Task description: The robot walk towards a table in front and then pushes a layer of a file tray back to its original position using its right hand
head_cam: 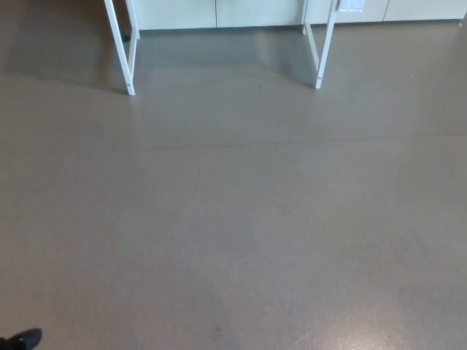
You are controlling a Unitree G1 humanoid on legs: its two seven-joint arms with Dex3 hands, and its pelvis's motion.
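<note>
The head view shows almost only grey floor [233, 219]. At the top of the picture stand two white table legs [130, 65], one on the left and one on the right [319, 65], and behind them runs a pale wall or cabinet front [219, 11]. The table top is above the edge of the picture, so it is not seen. The file tray is also not in view; judging from the task, it should be on that table, but the picture does not confirm this.

At the bottom left corner a small black shape [22, 339] enters the picture. It may be a part of the robot, perhaps the left hand, but it is too little to say. The state of the left hand cannot be told, and the right hand does not show at all.

The step in hand seems to be the walk towards the table, with a wide stretch of floor between the robot and the legs. The next move probably calls for walking straight forward until the table and the tray come into view, and only then raising the right hand to the pulled-out layer.
</note>
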